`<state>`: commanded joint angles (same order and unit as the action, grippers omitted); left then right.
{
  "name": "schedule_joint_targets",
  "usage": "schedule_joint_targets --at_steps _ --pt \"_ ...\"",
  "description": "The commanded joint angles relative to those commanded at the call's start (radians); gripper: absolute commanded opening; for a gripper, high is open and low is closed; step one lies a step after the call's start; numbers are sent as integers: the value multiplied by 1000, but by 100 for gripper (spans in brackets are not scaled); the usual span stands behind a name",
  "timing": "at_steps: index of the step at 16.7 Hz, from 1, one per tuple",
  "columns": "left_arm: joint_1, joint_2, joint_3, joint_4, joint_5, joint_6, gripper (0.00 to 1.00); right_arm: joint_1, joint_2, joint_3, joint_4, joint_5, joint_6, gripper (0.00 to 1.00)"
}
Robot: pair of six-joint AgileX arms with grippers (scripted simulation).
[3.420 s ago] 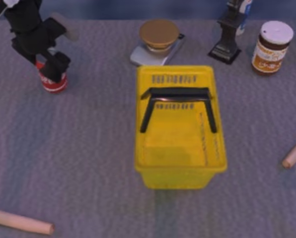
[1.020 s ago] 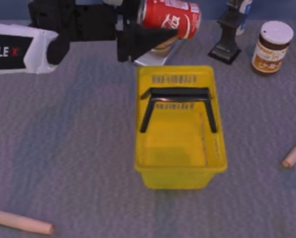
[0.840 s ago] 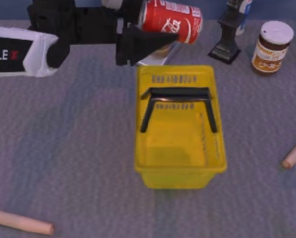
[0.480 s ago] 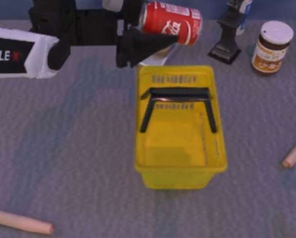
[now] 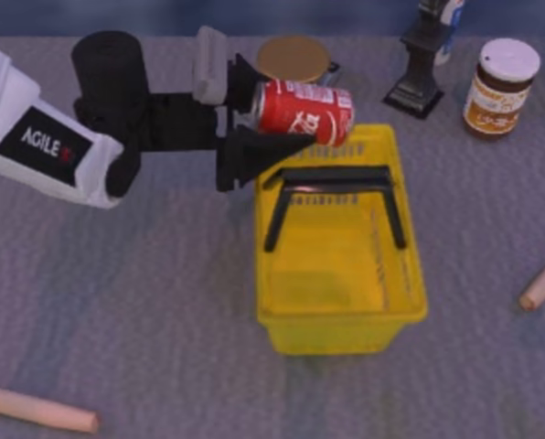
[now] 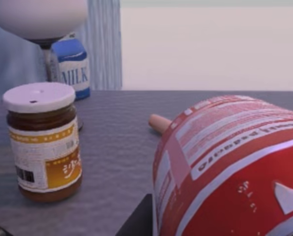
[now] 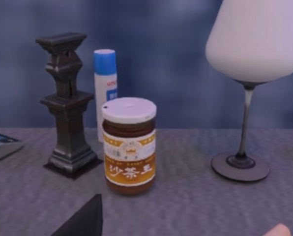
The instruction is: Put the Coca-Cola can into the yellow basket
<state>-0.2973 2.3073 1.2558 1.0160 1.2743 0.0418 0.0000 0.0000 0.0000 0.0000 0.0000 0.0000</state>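
The red Coca-Cola can [image 5: 304,112] lies on its side in the air, with my left gripper [image 5: 271,115] shut on it. It hangs over the back left rim of the yellow basket [image 5: 332,334], just behind the black handle [image 5: 332,176]. In the left wrist view the can [image 6: 235,167] fills the lower right, one dark fingertip [image 6: 139,221] beside it. My right arm is outside the top view. Its wrist view shows one dark fingertip [image 7: 85,219] far to the side, with nothing held.
Behind the basket stands a scale with a brown plate [image 5: 293,58]. A dark stand [image 5: 417,82] and a brown jar [image 5: 501,87] are at the back right. Wooden rods lie at the front left [image 5: 35,407] and the right edge [image 5: 542,282]. A wine glass [image 7: 249,49] is near the jar.
My left arm has swung toward the table's front with the can, carrying it from above the scale to over the basket's back rim. The basket has shifted slightly to the right.
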Motion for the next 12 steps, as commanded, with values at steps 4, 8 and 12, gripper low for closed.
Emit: schedule_joint_targets --at_steps 4,8,12 --pt "1 9 -5 10 0 -1 0 0 0 0 0 0 0 100" --pt "1 9 -5 10 0 -1 30 0 0 0 0 0 0 100" --pt "1 9 -5 10 0 -1 60 0 0 0 0 0 0 100"
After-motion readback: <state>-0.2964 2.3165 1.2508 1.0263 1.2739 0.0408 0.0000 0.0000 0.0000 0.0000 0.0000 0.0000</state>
